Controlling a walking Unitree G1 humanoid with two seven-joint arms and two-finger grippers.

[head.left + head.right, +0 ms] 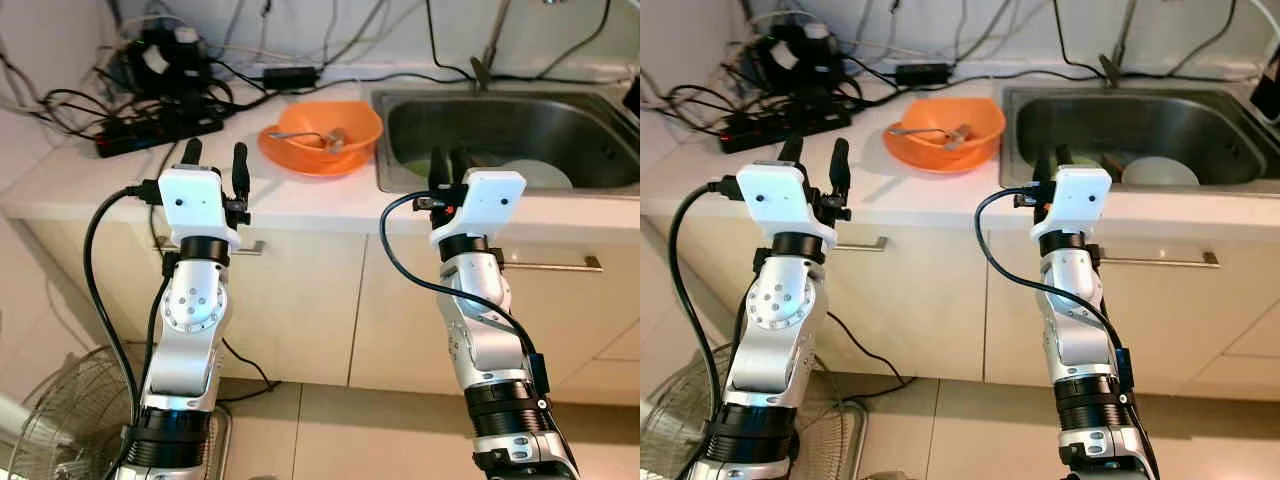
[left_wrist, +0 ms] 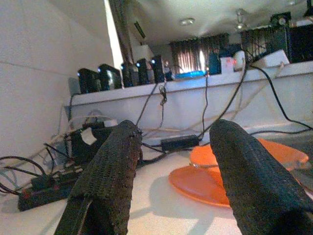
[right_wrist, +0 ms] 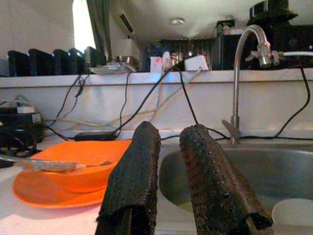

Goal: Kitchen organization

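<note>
An orange bowl (image 1: 320,130) with a metal spoon (image 1: 322,137) in it stands on the white counter (image 1: 100,175), just left of the steel sink (image 1: 450,115). A white plate (image 1: 535,172) lies in the sink. My left gripper (image 1: 215,158) is raised at the counter's front edge, left of the bowl, open wide and holding nothing. My right gripper (image 1: 447,163) is raised at the sink's front rim, with its fingers a narrow gap apart and nothing between them. The left wrist view looks past the fingers (image 2: 112,166) to the bowl (image 2: 244,166). The right wrist view takes in the bowl (image 3: 73,171) and the sink.
A black power strip (image 1: 160,130) and tangled cables lie at the back left of the counter. The tap (image 1: 490,50) stands behind the sink. Cabinet doors with a bar handle (image 1: 550,264) are below. A floor fan (image 1: 60,420) stands at lower left.
</note>
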